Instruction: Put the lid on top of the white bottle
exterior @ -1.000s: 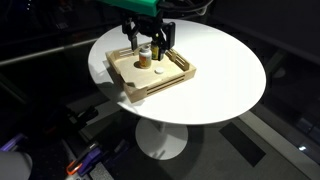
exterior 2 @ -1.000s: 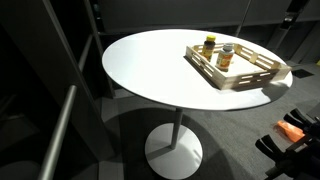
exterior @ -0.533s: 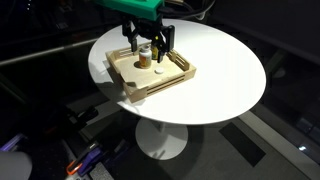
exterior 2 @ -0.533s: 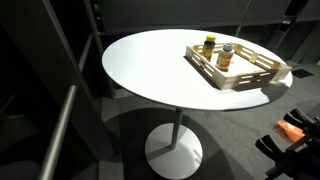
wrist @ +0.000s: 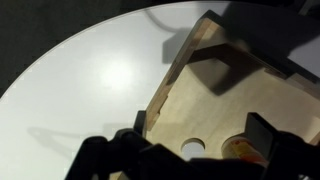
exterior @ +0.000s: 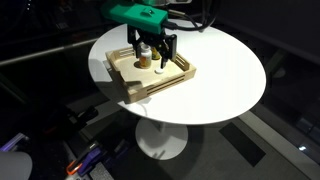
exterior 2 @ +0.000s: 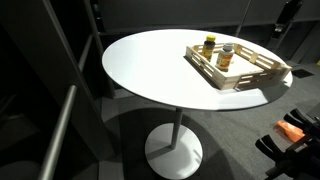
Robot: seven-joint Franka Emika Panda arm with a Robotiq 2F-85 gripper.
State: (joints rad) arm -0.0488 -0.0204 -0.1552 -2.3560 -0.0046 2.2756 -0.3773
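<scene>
Dark room, black floor; round white pedestal desk (exterior: 225, 60).

Exterior view, from above:
- Wooden tray (exterior: 150, 88) sits on the desk, toward the rim.
- End effector (exterior: 152, 47), under a green housing, hangs directly over the tray with its fingers (exterior: 133, 45) spread wide, holding nothing.
- The white bottle (exterior: 144, 57) stands upright in the tray between the fingers. A darker amber bottle (exterior: 157, 50) is just beside it.
- Contact between fingers and bottles: cannot tell at this size.

Exterior view, low side angle:
- Same desk (exterior 2: 150, 70), with the tray (exterior 2: 245, 77) near its far edge.
- White bottle (exterior 2: 227, 56) with an orange band is upright inside the tray.
- Amber bottle (exterior 2: 209, 44) is upright near a tray corner, close to the white one but apart from it.

Wrist view:
- Desk top (wrist: 90, 75) fills the upper part, with the tray floor (wrist: 230, 100) to one side.
- The lid (wrist: 193, 148) lies flat on the tray floor as a small white disc, beside a yellowish round bottle top (wrist: 240, 150); which bottle cannot be told.
- Dark fingers (wrist: 265, 135) frame both, set well apart.
</scene>
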